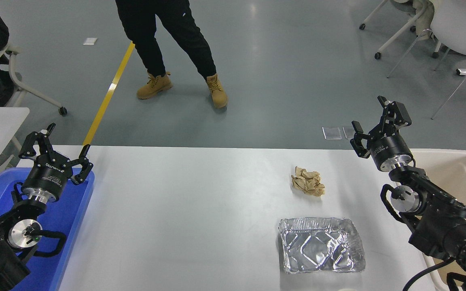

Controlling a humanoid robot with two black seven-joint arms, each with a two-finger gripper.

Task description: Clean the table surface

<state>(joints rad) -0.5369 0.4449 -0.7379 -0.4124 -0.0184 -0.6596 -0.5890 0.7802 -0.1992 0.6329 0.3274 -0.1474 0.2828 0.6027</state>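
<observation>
head view: the table surface (184, 210) is a matte white top that fills the middle and lower part of the picture, its far edge straight and its far-left corner rounded. on its right half lies a crumpled wad of brown paper (308, 181), creased and lumpy, and nearer the camera a shallow rectangular foil tray (321, 249), shiny and wrinkled, with a pressed pattern on its bare bottom; nothing lies in it. the two are near each other but apart. the left and middle of the tabletop are bare and open.

a blue plastic bin (69, 214) sits against the table's left edge, and the left gripper (57, 151) hangs over it with its fingers spread wide, holding nothing. a beige tub (459, 178) with smooth rounded walls stands just off the right edge; the right gripper (378, 121) is raised near the far-right corner, fingers spread and empty.

beyond the far edge, on the grey floor, a person (168, 44) in black trousers and tan boots stands.
</observation>
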